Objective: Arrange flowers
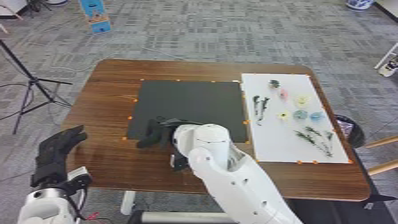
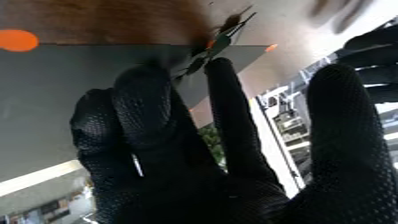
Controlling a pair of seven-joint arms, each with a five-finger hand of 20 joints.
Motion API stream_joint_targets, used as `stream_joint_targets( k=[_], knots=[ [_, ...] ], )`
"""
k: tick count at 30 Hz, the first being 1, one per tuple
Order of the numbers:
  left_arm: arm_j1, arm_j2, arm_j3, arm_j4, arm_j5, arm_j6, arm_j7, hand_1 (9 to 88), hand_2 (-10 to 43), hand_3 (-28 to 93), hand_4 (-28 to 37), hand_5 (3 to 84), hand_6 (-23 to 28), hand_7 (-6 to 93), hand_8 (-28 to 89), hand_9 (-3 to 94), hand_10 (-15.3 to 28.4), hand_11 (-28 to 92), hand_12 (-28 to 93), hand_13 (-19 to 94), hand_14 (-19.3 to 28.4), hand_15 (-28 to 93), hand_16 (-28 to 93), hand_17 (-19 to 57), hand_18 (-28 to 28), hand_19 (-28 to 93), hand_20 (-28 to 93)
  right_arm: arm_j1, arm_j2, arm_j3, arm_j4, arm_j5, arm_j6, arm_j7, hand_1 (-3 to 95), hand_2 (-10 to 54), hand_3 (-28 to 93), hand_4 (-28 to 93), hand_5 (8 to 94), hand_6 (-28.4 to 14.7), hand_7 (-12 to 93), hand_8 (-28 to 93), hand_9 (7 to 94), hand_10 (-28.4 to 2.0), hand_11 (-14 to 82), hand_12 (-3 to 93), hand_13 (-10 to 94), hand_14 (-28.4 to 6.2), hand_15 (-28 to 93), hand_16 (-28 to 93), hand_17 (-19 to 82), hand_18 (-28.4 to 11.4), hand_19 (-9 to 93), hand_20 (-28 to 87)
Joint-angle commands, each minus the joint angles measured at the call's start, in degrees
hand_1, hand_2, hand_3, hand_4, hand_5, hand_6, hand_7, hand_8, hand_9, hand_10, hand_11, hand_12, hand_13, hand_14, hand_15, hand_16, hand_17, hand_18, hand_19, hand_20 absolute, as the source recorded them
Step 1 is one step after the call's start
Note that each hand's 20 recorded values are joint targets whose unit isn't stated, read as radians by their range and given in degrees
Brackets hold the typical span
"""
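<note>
Over the black sheet [image 1: 188, 104], a sprig [image 2: 213, 47] beside the right hand [image 1: 155, 135].

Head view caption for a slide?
Right hand over the black sheet; flowers and green sprigs laid out on the white sheet.

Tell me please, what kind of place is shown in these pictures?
Probably an office or lab workroom: grey carpet tiles, a tripod, and a wooden table with a black mat marked by orange stickers.
</note>
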Motion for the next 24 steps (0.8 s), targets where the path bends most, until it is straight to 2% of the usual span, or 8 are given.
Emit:
stream_joint_targets(
  k=[1,3,8,13,19,24],
  knots=[
    [0.5,-0.05,-0.03,-0.44,-0.2,-0.06,0.34,27.0,23.2,72,-28.3,50.5,3.5,19.2,-9,52.1,12.6,25,17,37,13.9,17,0,6.2,8.6,12,16,1.0,-0.4,-0.3,0.6,0.1,1.2,0.7,22.8,9.2,50,-4,54.3,-8.8,7,-6,43.0,-24.5,18.1,33.7,60,-22.2,73,44,30,-28.4,76,67],
    [0.5,-0.14,-0.07,-0.44,-0.11,-0.13,0.28,27.0,23.2,72,-28.3,49.0,2.9,19.7,-9,50.0,11.6,26,15,37,12.7,14,-1,6.4,8.5,12,16,1.0,-0.6,-0.3,0.8,-0.2,1.6,0.7,18.5,8.7,61,-8,54.2,-10.1,7,-6,43.0,-24.6,18.6,35.2,61,-22.1,74,44,30,-28.4,76,66],
    [0.5,-0.19,-0.1,-0.44,-0.06,-0.16,0.24,27.5,23.2,72,-28.3,47.0,2.5,19.3,-8,47.5,10.3,26,14,36,11.9,12,0,6.7,8.2,10,16,1.6,-0.6,-0.5,1.3,-0.5,2.2,0.4,16.5,9.8,68,-11,54.1,-14.0,5,-5,43.7,-24.5,18.6,35.5,61,-22.0,74,45,30,-28.4,76,66],
    [0.5,-0.23,-0.12,-0.44,-0.01,-0.2,0.22,27.7,23.1,71,-28.3,48.0,2.9,19.6,-8,48.6,11.2,27,14,37,12.3,13,0,6.7,8.1,10,16,1.6,-1.1,-0.1,1.5,-1.1,2.5,-0.6,17.2,10.7,65,-11,54.2,-14.2,5,-6,44.6,-24.1,18.1,34.3,61,-22.0,74,45,30,-28.4,76,66],
    [0.6,0.1,0.04,-0.44,-0.35,0.05,0.44,27.8,23.2,71,-28.1,45.3,2.0,19.6,-8,45.7,9.3,26,13,36,11.3,11,0,7.0,7.9,9,16,1.9,-2.0,0.0,1.8,-3.1,2.2,-2.3,14.6,8.8,75,-14,53.9,-14.0,6,-6,45.2,-23.2,16.4,33.6,61,-22.2,73,45,30,-28.4,76,67],
    [0.6,0.13,0.05,-0.44,-0.39,0.07,0.46,28.1,23.2,71,-27.3,43.0,1.6,18.8,-8,43.2,8.3,27,12,34,10.3,10,-1,7.2,7.6,8,16,2.5,-2.1,-0.8,2.0,-2.1,3.8,-1.2,13.4,7.4,82,-17,53.7,-13.9,6,-6,45.3,-22.7,15.4,33.9,61,-22.3,73,45,30,-28.4,76,67]
  ],
)
